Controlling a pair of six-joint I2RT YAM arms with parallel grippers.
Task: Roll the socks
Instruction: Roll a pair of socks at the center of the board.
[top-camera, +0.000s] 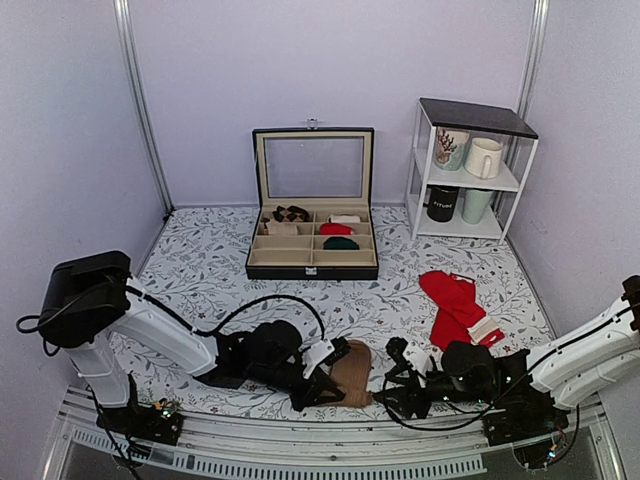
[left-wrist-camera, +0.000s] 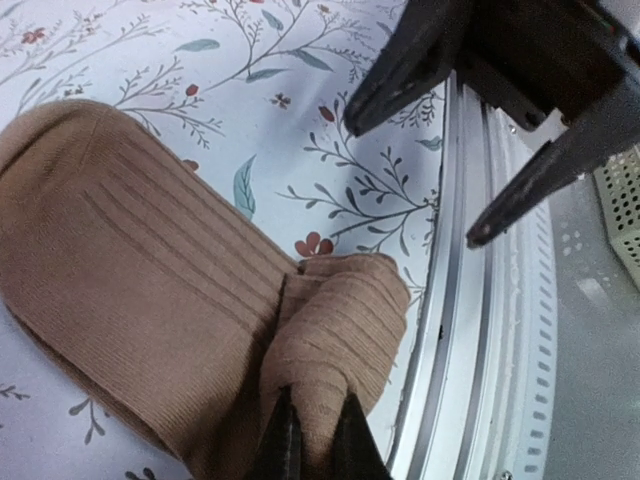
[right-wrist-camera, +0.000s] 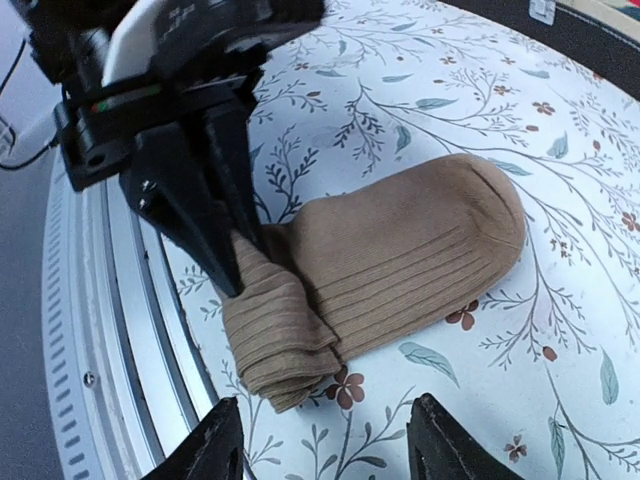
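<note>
At near edge of floral-print table (top-camera: 200, 250), between both arms: tan-brown ribbed knit socks (top-camera: 354, 372), partly rolled. Lay with long axis from silver metal rail (right-wrist-camera: 110, 300) inward, rolled end nearest rail. Pinched at roll by left gripper (right-wrist-camera: 235, 262); faced by right gripper (right-wrist-camera: 330, 440), jaws spread, empty, just beside.

White-shelled arms (top-camera: 165, 335) with black joints, looping black cables (top-camera: 280, 297), tapered black tool fingers (right-wrist-camera: 198, 235) (matte, wedge-like).

From above, the left gripper (top-camera: 322, 383) hides part of the socks (top-camera: 355, 368). The left wrist view cuts them off at left and bottom. The contents of the box (top-camera: 313, 270) are too small to tell.
</note>
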